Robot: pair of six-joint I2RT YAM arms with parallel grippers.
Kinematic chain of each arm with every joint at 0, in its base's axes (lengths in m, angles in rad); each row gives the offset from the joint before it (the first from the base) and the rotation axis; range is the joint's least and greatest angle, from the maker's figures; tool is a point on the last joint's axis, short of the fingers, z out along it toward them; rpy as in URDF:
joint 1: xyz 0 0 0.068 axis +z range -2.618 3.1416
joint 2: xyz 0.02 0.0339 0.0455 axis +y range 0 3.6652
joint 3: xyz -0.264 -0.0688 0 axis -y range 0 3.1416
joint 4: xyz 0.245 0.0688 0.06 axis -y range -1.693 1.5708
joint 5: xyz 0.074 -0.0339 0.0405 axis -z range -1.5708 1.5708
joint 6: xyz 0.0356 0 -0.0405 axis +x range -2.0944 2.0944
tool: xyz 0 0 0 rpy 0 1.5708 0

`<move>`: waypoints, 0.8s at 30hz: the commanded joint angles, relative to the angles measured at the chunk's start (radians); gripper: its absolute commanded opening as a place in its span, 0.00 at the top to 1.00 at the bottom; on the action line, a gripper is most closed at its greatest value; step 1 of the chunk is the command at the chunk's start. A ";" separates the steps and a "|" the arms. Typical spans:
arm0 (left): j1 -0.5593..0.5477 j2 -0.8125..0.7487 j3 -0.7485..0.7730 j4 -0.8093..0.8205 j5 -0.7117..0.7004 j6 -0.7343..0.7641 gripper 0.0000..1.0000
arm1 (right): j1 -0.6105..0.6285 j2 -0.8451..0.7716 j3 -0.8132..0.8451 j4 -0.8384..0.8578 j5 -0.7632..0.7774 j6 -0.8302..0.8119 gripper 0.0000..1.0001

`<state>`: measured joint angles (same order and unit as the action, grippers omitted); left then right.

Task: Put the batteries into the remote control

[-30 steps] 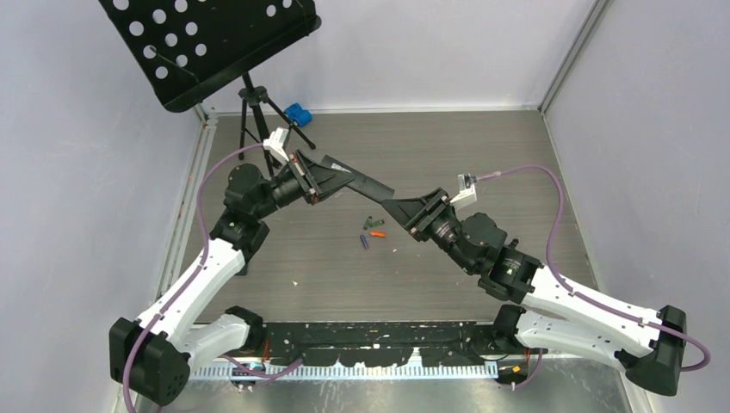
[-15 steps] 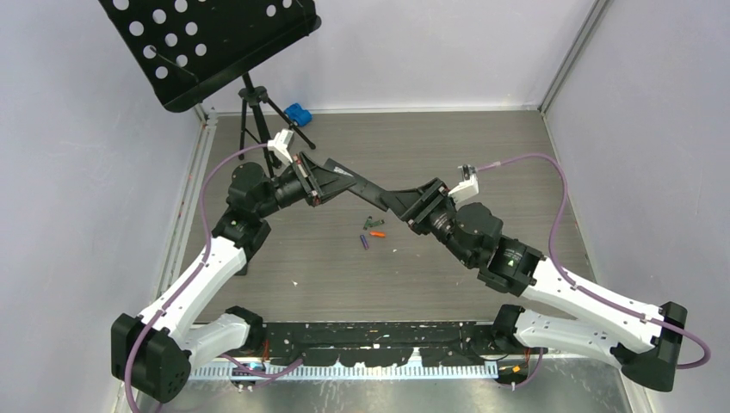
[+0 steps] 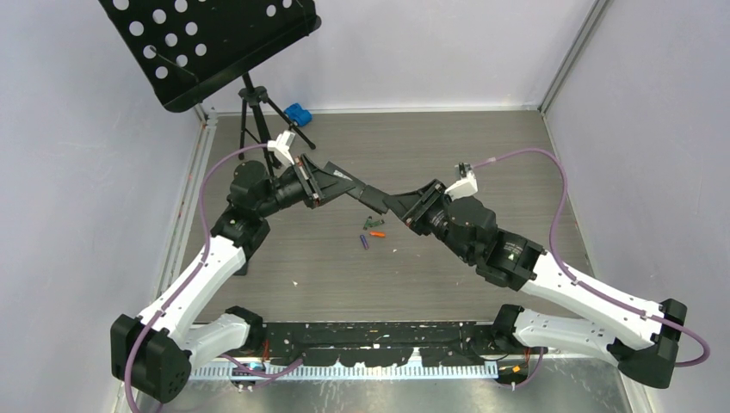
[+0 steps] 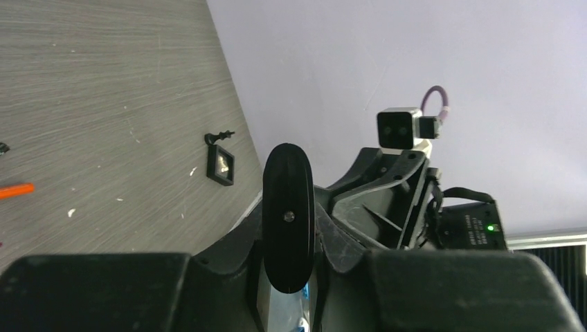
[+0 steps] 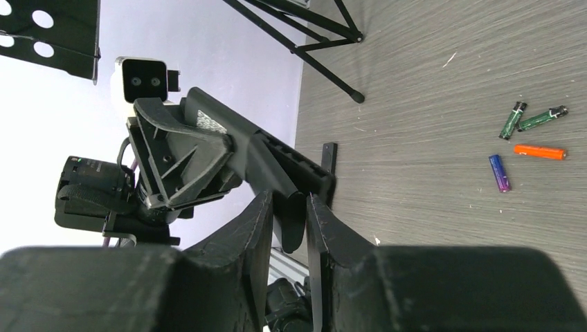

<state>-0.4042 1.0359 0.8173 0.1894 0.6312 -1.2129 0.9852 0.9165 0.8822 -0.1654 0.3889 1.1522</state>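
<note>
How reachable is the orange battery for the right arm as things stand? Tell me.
Probably not yet: the right gripper is closed around the end of the remote control, so it is occupied, though the orange battery lies uncovered.

I could read nothing: the pale sticker on the remote control and the batteries on the bench were too small to make out.

A black perforated music stand on a tripod stands at the far left corner of the wood-grain surface. A small blue object sits just beside its legs. A small flat black rectangle lies on the surface among scattered white specks.
</note>
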 commanded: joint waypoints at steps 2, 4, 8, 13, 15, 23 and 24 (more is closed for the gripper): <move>0.007 0.000 0.061 -0.075 -0.010 0.105 1.00 | -0.013 0.020 0.079 -0.076 -0.011 0.041 0.86; 0.008 0.008 0.064 -0.094 -0.016 0.121 1.00 | -0.019 0.023 0.081 -0.077 -0.026 0.051 0.90; 0.010 0.021 0.063 -0.113 -0.019 0.155 1.00 | -0.028 0.026 0.069 -0.050 -0.033 0.046 0.99; 0.014 0.016 0.054 -0.177 -0.038 0.269 1.00 | -0.043 0.004 0.015 0.068 -0.039 0.024 1.00; 0.014 0.001 0.029 -0.186 -0.061 0.339 1.00 | -0.046 -0.003 0.005 0.076 -0.028 0.017 1.00; 0.015 -0.053 -0.076 -0.222 -0.046 0.551 1.00 | -0.156 0.008 -0.026 -0.124 0.103 -0.002 1.00; 0.015 -0.058 -0.086 -0.219 -0.039 0.565 1.00 | -0.193 0.014 -0.045 -0.126 0.082 -0.006 1.00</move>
<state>-0.3958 1.0153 0.7647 -0.0368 0.5697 -0.7815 0.8894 0.9356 0.8841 -0.2382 0.4023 1.1648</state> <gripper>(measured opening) 0.213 0.230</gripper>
